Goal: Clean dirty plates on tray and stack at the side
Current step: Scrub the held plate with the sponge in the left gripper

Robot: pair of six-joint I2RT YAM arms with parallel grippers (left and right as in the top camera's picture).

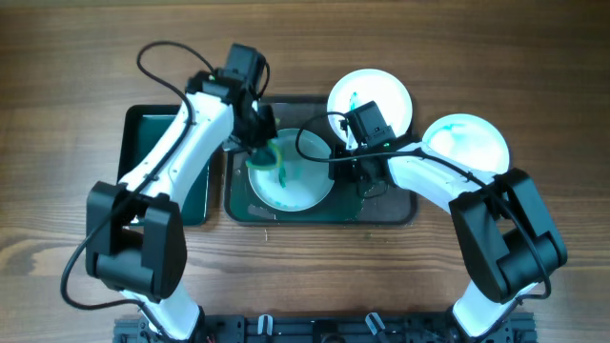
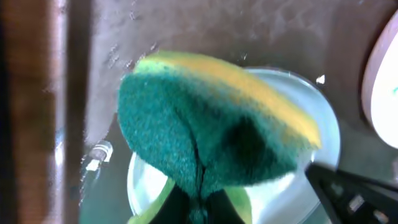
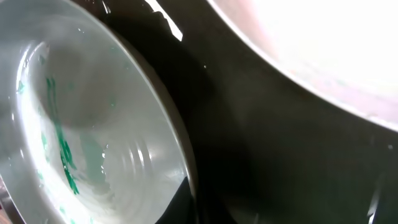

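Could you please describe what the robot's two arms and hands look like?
The left arm and right arm have smooth white rounded links joined by bulky black joint housings, with thin black cables looping beside them. The left hand and right hand are black, with boxy wrist modules.

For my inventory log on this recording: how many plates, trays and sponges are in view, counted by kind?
Plates: 3
Trays: 2, the large tray and the small tray
Sponges: 1
Total: 6
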